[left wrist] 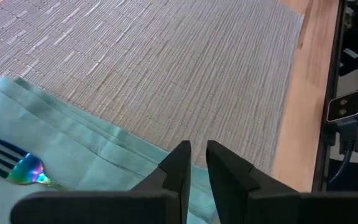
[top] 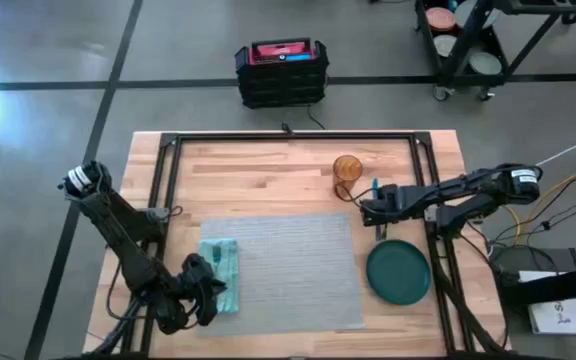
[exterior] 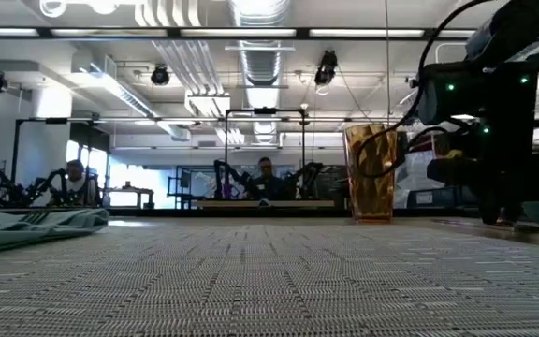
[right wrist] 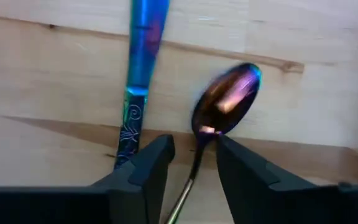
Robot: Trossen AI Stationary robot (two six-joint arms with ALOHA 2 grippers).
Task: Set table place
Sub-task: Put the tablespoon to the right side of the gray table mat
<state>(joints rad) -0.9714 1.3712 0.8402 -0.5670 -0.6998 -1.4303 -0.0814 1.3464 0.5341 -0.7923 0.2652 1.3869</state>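
The grey woven placemat [top: 288, 270] lies on the wooden table [top: 258, 165]. A teal napkin [top: 221, 262] with an iridescent fork [left wrist: 17, 165] on it rests on the mat's left edge. My left gripper [left wrist: 199, 149] hovers shut over the napkin's near end. A dark green plate [top: 398, 272] sits on the table right of the mat. My right gripper [right wrist: 194, 146] is open behind the plate, pointing down. Its fingers stand on either side of the handle of an iridescent spoon [right wrist: 227, 99], which looks blurred. Beside the spoon, a blue knife [right wrist: 143, 56] lies on the wood.
An amber glass [top: 346, 168] stands upright on the table just beyond my right gripper. Black frame rails [top: 288, 135] border the work area. A black crate [top: 281, 72] sits on the floor past the far edge. People sit in the room behind [exterior: 266, 178].
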